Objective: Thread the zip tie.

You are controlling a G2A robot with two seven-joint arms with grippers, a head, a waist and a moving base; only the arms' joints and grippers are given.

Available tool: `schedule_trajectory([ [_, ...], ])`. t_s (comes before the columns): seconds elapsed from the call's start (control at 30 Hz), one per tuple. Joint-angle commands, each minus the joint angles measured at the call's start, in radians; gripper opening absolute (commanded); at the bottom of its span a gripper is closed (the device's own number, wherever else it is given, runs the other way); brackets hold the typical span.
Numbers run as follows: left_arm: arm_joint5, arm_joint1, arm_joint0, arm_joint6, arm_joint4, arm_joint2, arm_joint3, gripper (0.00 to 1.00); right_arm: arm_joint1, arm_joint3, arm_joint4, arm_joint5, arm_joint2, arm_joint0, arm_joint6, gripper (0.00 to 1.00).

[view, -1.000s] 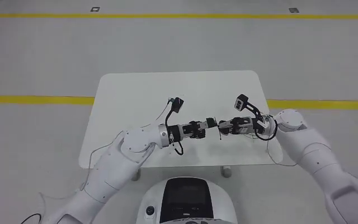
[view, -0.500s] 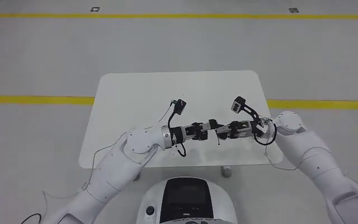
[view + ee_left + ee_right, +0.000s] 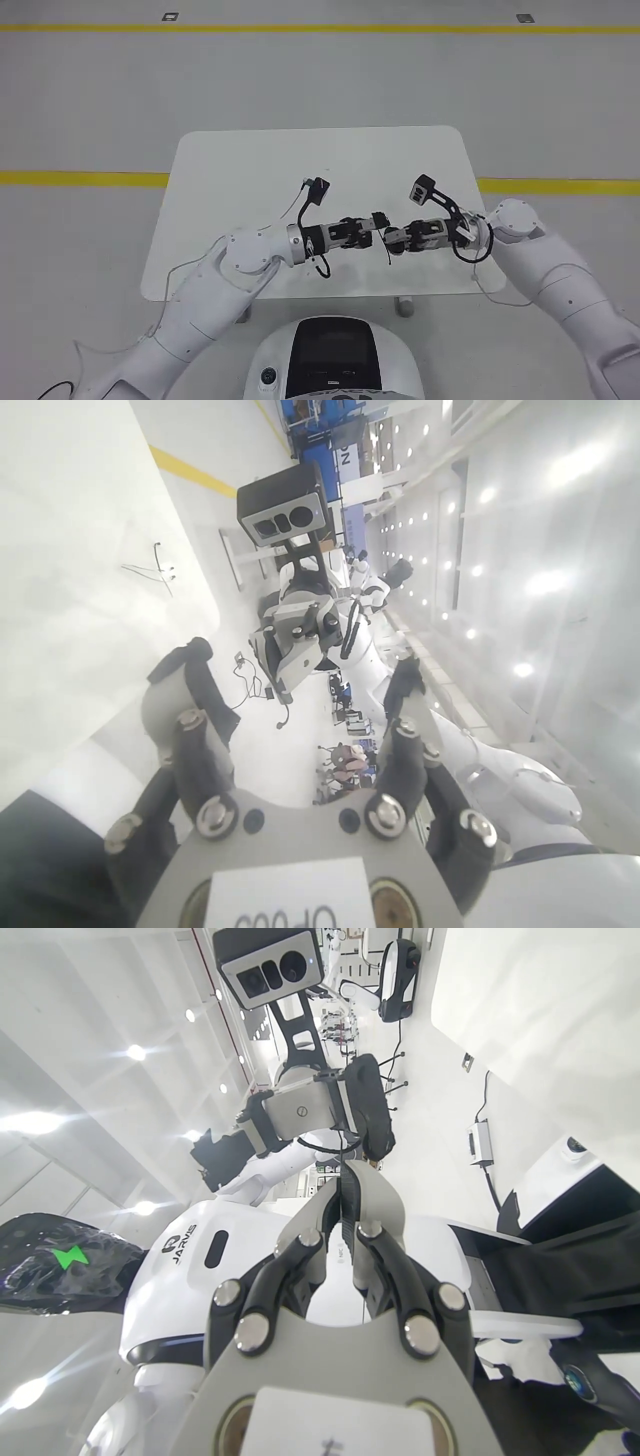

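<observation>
Since 1.0 s ago, the right arm has slid toward the left of the top frame and slightly lower. Its tip now sits closer to the other arm's tip. The left arm has barely shifted.

Zip tie (image 3: 288,709): hangs as one thin dark strand, held in the air above the lower-centre part of the table (image 3: 250,170). Its lower end curls into a small hook. No closed loop is visible, and I cannot tell which end is the head.

Right gripper (image 3: 346,1175): fingers pressed together, pinching the tie's upper part. A short length of the strand pokes out past the tips.

Left gripper (image 3: 301,660): fingers spread wide with nothing between them. It faces the right gripper, just beside it, and does not touch the strand.

Progress (judgement): the tie is picked up and presented, but threading has not begun. Still to do: the free arm takes the hanging end, the tail goes into the head, and the tail is pulled through.

Also noted: thin dark strands (image 3: 159,572) lie on the table at the upper left of the left wrist view, well apart from both grippers. They may be spare ties, but I cannot confirm that.
</observation>
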Motion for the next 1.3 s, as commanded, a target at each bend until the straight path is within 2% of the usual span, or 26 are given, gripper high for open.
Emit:
schedule_trajectory([
  [0.0, 0.0, 0.001, 0.001, -0.001, -0.001, -0.001, 0.001, 0.36, 0.002, -0.001, 0.0, 0.0, -0.007, 0.002, 0.0, 0.0],
  [0.17, 0.006, 0.003, 0.002, -0.006, 0.0, 0.005, 0.001, 0.39, 0.002, 0.006, 0.008, -0.004, -0.023, 0.012, 0.0, 0.0],
  [0.5, 0.012, 0.005, -0.001, -0.009, 0.001, 0.018, 0.007, 0.33, 0.002, 0.007, 0.02, -0.024, -0.049, 0.024, 0.0, 0.0],
  [0.67, 0.015, 0.005, -0.007, -0.008, -0.003, 0.025, 0.017, 0.27, 0.004, 0.009, 0.026, -0.029, -0.058, 0.028, 0.0, 0.0],
  [0.83, 0.016, 0.006, -0.011, -0.007, -0.006, 0.031, 0.026, 0.16, 0.006, 0.008, 0.035, -0.035, -0.067, 0.034, 0.0, 0.0],
  [1.07, 0.01, 0.006, -0.013, -0.005, -0.014, 0.036, 0.031, 0.13, 0.011, 0.004, 0.036, -0.041, -0.078, 0.041, 0.0, 0.0],
  [1.23, 0.01, 0.007, -0.015, -0.006, -0.016, 0.041, 0.033, 0.05, 0.012, 0.008, 0.038, -0.045, -0.082, 0.045, 0.0, 0.0],
  [1.27, 0.01, 0.007, -0.016, -0.006, -0.017, 0.042, 0.034, 0.0, 0.012, 0.009, 0.039, -0.046, -0.083, 0.046, 0.0, 0.0],
])
